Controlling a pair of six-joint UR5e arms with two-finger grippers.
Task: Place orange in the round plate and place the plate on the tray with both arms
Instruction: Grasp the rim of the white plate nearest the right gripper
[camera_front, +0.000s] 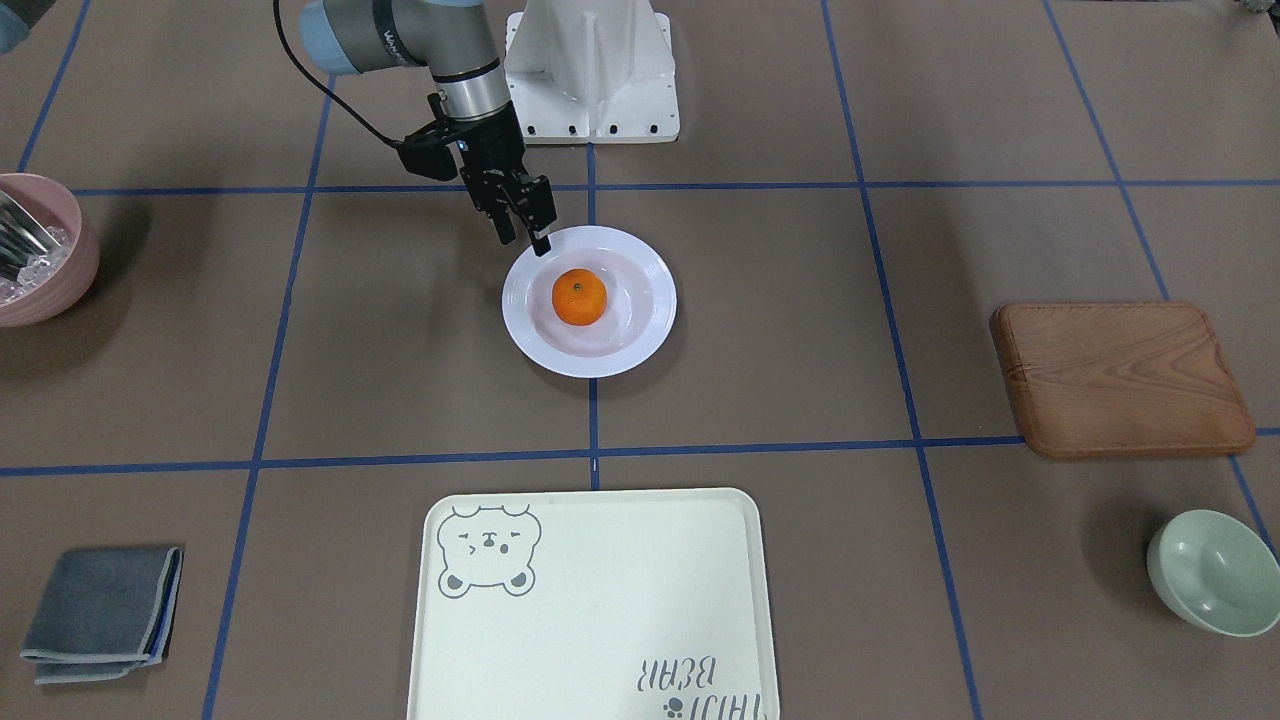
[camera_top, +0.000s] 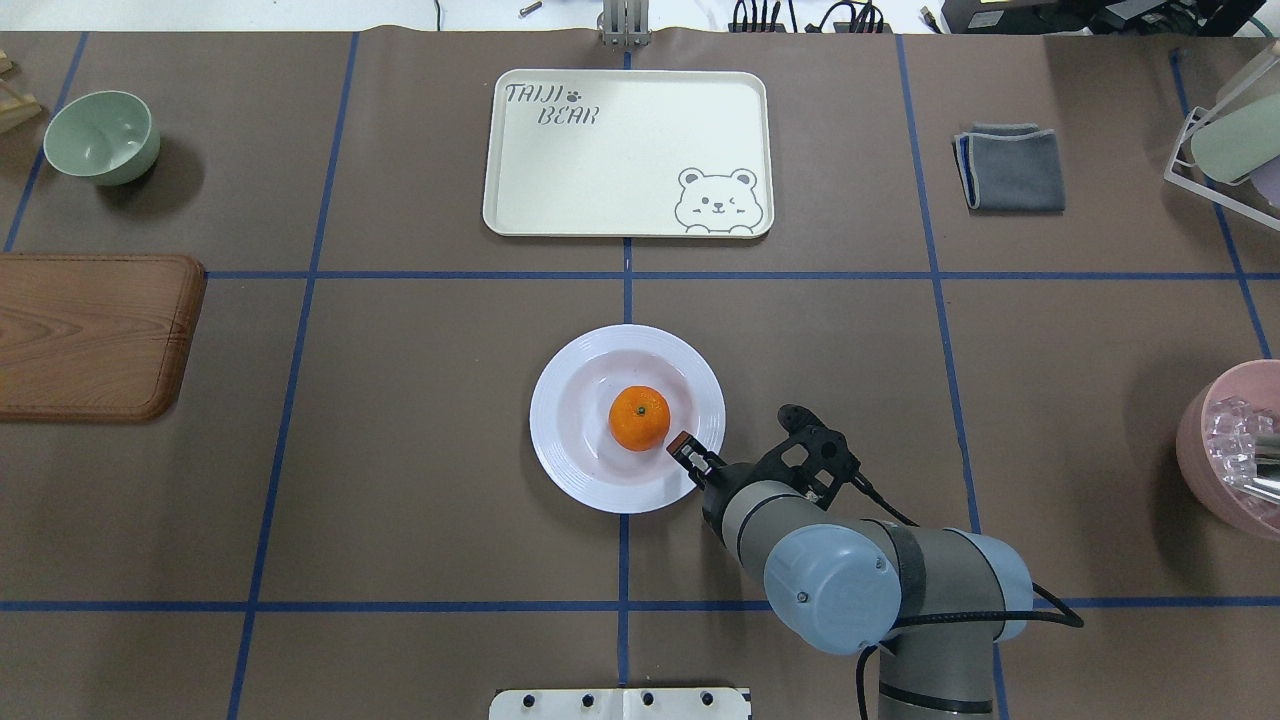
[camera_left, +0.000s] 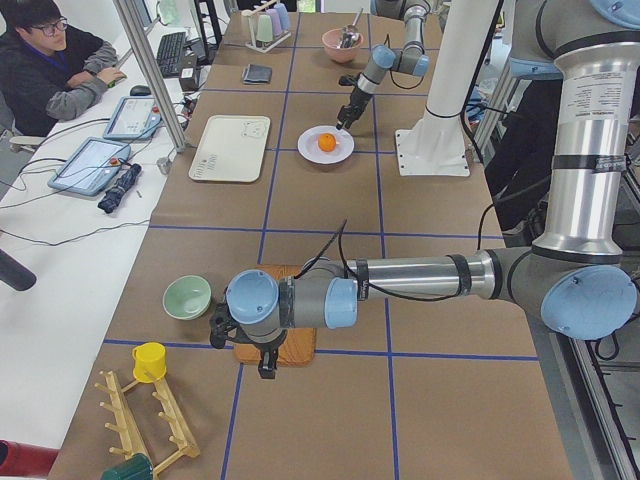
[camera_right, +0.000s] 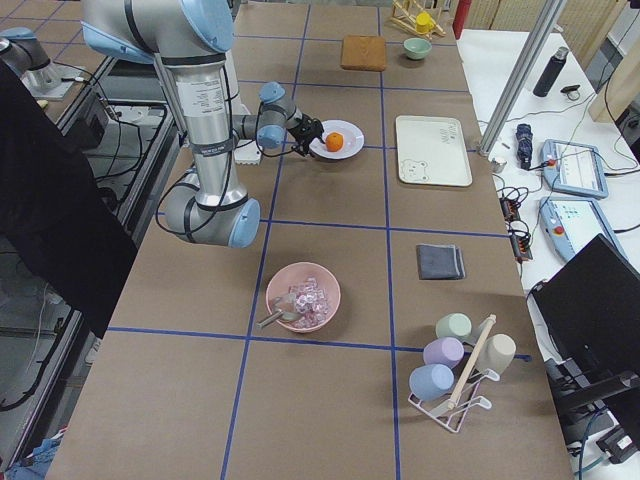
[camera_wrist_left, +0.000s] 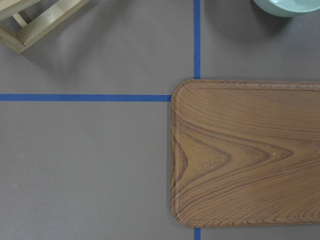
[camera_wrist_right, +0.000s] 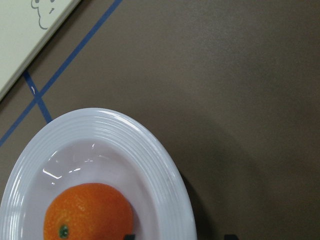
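Observation:
The orange (camera_front: 579, 297) (camera_top: 639, 418) (camera_wrist_right: 87, 212) lies in the deep centre of the white round plate (camera_front: 520, 300) (camera_top: 560, 450) (camera_wrist_right: 165, 165) at mid-table. My right gripper (camera_front: 525, 238) (camera_top: 690, 455) is at the plate's rim on the robot's side. It is open, with one finger inside the rim and one outside. The cream tray (camera_front: 590, 620) (camera_top: 620, 150) with the bear drawing lies bare beyond the plate. My left gripper (camera_left: 267, 366) hangs over the wooden board's end, far from the plate. It shows only in the side view, and it is open.
A wooden board (camera_top: 90, 335) (camera_wrist_left: 250, 155) and a pale green bowl (camera_top: 102, 135) sit on the robot's left. A pink bowl of ice (camera_top: 1235, 450) and a folded grey cloth (camera_top: 1010, 168) sit on its right. A person (camera_left: 50, 70) sits at the side desk.

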